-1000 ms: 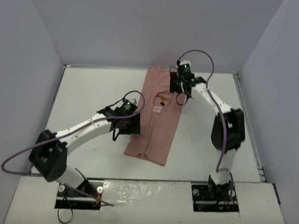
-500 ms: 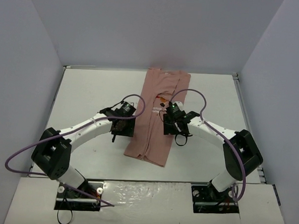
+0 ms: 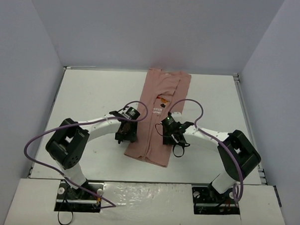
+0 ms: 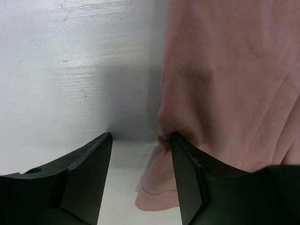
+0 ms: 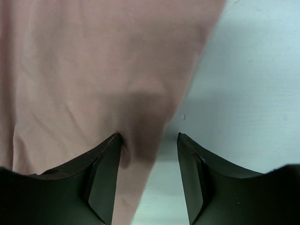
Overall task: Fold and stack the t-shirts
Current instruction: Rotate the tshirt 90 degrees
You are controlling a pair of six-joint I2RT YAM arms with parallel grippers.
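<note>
The dusty-pink t-shirt [image 3: 153,123] lies on the table as a long narrow strip, collar end far, hem end near. Its small orange-and-dark chest graphic [image 3: 163,101] faces up. My left gripper [image 3: 126,135] is open at the strip's left edge, low over the table. In the left wrist view [image 4: 140,161] the cloth [image 4: 225,70] bunches against the right finger [image 4: 187,178], and the left finger is over bare table. My right gripper [image 3: 169,136] is open at the strip's right edge. In the right wrist view [image 5: 149,161] its left finger [image 5: 105,173] presses the cloth [image 5: 93,61].
The white table [image 3: 91,90] is closed in by grey walls at the left, back and right. The strip's far end reaches the back wall. Both arm bases stand at the near edge, with purple cables looping over the arms.
My right arm has swung from the shirt's far collar end back to the middle of its right edge. My left gripper has shifted a little nearer along the left edge.
</note>
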